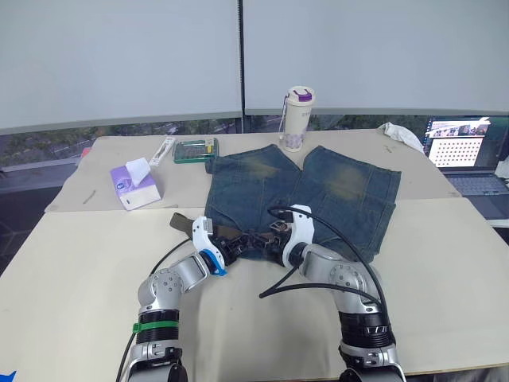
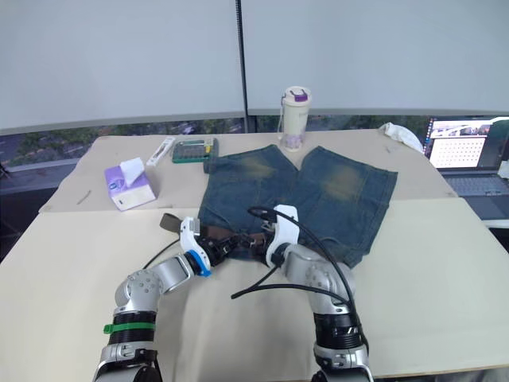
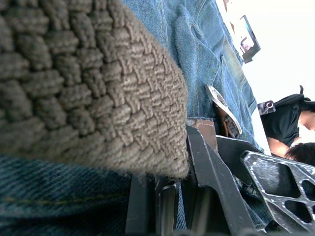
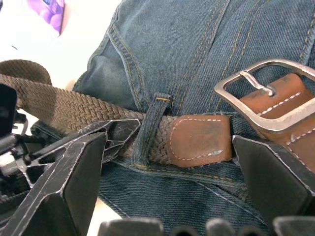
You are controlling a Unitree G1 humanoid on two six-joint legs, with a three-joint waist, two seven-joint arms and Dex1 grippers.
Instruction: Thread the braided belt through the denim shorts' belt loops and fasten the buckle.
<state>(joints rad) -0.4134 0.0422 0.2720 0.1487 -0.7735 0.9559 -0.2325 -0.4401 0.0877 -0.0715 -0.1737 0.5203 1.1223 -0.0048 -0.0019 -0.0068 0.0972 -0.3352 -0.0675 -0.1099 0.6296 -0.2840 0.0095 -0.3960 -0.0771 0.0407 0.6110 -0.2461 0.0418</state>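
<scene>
The denim shorts [image 1: 334, 191] lie flat on the table with the waistband toward me. The braided belt [image 4: 64, 105] runs along the waistband and passes through one belt loop [image 4: 152, 125]. Its brown leather tip [image 4: 197, 140] sticks out just past that loop, next to the metal buckle [image 4: 266, 93]. My right gripper [image 4: 170, 147] is open, one finger on each side of the leather tip. My left gripper [image 1: 229, 248] is at the waistband just left of the right one, shut on the belt, whose weave passes close over its wrist camera. The belt's loose part [image 1: 181, 223] curls off the shorts' left edge.
A purple tissue box [image 1: 134, 185] sits at the left. At the back are a green case [image 1: 196, 150], a tumbler [image 1: 297, 119], a white cloth [image 1: 404, 135] and a laptop [image 1: 469, 155]. A black cable [image 1: 318, 227] arcs over my right arm. A person [image 3: 290, 123] sits beyond the table.
</scene>
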